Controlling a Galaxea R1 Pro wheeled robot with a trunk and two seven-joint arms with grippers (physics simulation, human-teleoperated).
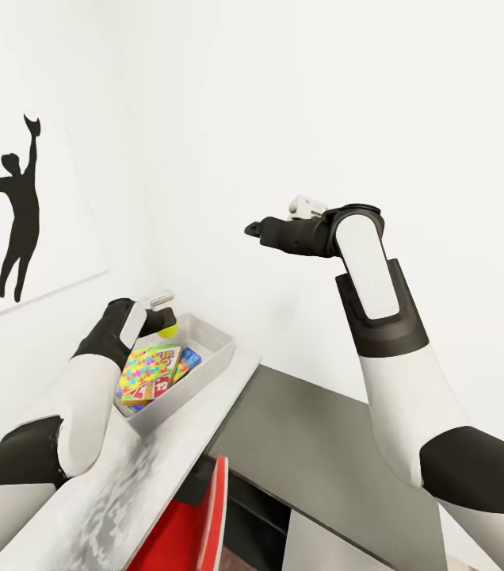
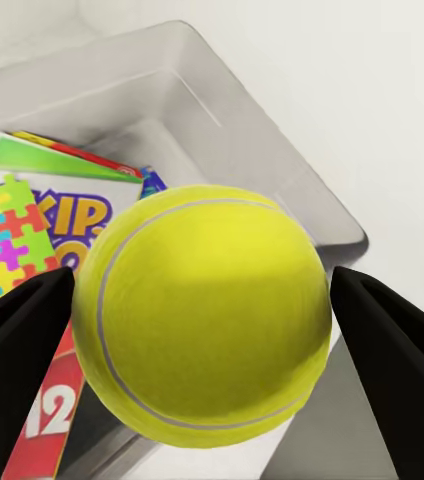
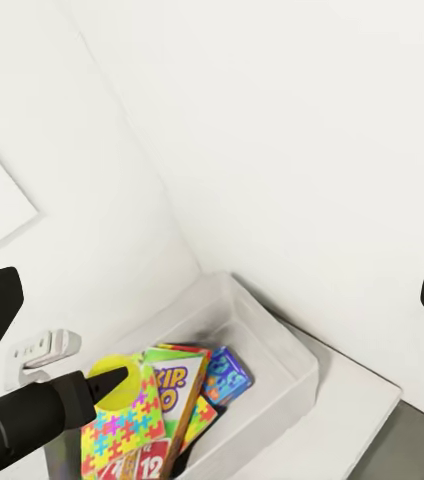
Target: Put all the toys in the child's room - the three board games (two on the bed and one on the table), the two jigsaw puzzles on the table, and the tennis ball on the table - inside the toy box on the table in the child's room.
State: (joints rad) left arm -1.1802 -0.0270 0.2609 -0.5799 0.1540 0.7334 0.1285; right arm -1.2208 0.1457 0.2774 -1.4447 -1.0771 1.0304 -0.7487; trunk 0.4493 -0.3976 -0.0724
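My left gripper [image 1: 162, 320] is shut on the yellow-green tennis ball [image 1: 171, 331] and holds it just above the near end of the light grey toy box [image 1: 219, 342]. The fingers [image 2: 17, 340] press both sides of the ball [image 2: 202, 315]. Inside the box lie a multicoloured jigsaw puzzle [image 1: 143, 368], the SKIP-BO board game [image 1: 166, 371] and a blue board game [image 1: 191, 358]. A green-edged box [image 2: 42, 152] peeks out under them. My right gripper [image 1: 253, 230] hangs open and empty, high in the air near the wall, looking down on the toy box [image 3: 294, 352].
The toy box stands at the far end of the light grey table [image 1: 125, 492], against the white wall. A lower dark grey cabinet top [image 1: 323, 444] lies to the right. A red panel [image 1: 204, 523] stands below the table edge. A black silhouette picture [image 1: 18, 222] hangs at the left.
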